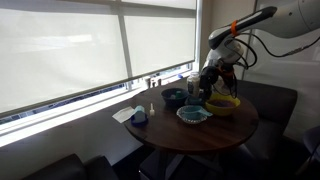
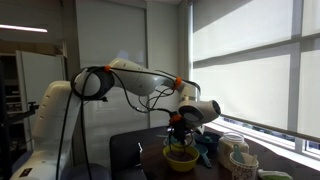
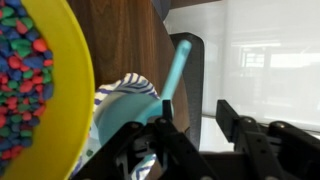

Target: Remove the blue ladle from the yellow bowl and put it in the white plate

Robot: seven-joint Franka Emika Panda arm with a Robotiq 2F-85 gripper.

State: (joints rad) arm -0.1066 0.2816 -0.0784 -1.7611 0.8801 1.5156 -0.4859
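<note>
In the wrist view the light-blue ladle (image 3: 177, 66) lies with its scoop end on the white plate (image 3: 122, 97), which has a dark pattern inside. Its handle points away over the dark table. The yellow bowl (image 3: 70, 60) fills the left and holds coloured beads. My gripper (image 3: 190, 125) is open, with the ladle by its left finger and nothing between the fingers. In both exterior views the gripper (image 1: 210, 90) (image 2: 180, 138) hangs low over the table by the yellow bowl (image 1: 223, 104) (image 2: 181, 158) and next to the white plate (image 1: 193, 114).
On the round wooden table (image 1: 200, 135) there is a dark teal bowl (image 1: 174, 96), a small dark-blue object (image 1: 139, 118) on a white paper sheet (image 1: 124, 114), and jars (image 2: 236, 158) near the window. Seats stand around the table.
</note>
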